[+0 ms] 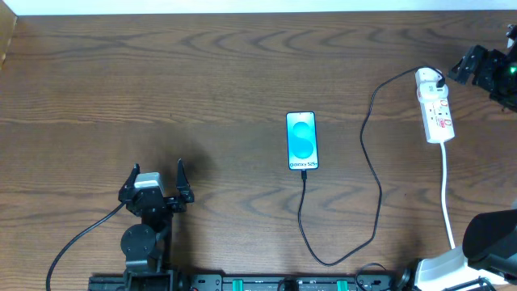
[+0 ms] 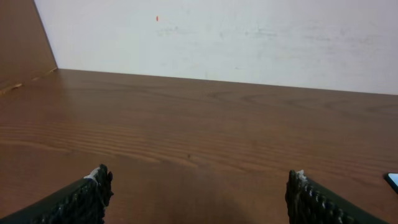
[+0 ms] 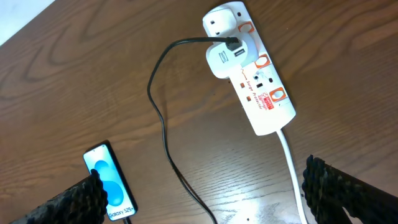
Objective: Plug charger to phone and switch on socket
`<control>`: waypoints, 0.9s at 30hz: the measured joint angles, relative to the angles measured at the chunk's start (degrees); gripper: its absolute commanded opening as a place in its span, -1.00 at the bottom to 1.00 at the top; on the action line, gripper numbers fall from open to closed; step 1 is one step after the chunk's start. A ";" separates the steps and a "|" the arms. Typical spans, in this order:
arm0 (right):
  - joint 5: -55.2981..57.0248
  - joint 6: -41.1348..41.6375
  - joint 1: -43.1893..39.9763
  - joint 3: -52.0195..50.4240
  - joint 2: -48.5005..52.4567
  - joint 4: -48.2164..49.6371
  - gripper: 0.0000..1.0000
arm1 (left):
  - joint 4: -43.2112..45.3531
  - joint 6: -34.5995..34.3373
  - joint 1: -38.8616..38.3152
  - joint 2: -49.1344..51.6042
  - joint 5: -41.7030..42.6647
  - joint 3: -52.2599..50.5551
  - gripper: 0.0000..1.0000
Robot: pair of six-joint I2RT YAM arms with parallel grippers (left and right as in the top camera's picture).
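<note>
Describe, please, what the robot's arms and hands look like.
The left hand is black with a light grey block on it; a black arm cable trails behind. Its fingers are black, knobbly-textured, with pale tips. The right hand has similar black textured fingers.

Table [image 1: 202, 73]: dark brown wood with a strong wavy grain running side to side. It fills nearly the whole overhead view. The finish is matt.

Wall [image 2: 249, 37]: off-white, plain and faintly smudged. It meets the table's far edge at 12 o'clock. From overhead it shows only as a thin pale strip along the top.

Red speck [image 2: 157, 18]: on the wall, toward 11 o'clock in the left wrist view. Too small to tell what it is.

Side panel [image 2: 22, 37]: a brown board standing upright at the table's 10 o'clock corner, with a lighter seam where it meets the tabletop.

Light: even and soft, and the shadows on the wood have blurred edges. There is a small pale sheen [image 3: 267, 208] on the grain at 5 o'clock in the right wrist view.
</note>
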 measured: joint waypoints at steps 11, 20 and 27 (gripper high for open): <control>0.00 0.00 0.00 0.00 0.00 0.00 0.99 | 0.00 0.00 0.00 0.00 0.00 0.00 0.81; 1.60 -0.02 0.04 -0.02 -0.90 0.57 0.98 | 0.00 0.00 0.00 0.00 0.00 0.00 0.81; 5.55 0.00 1.60 -2.54 -9.51 9.16 0.98 | 0.00 0.02 0.00 0.00 0.00 0.00 0.81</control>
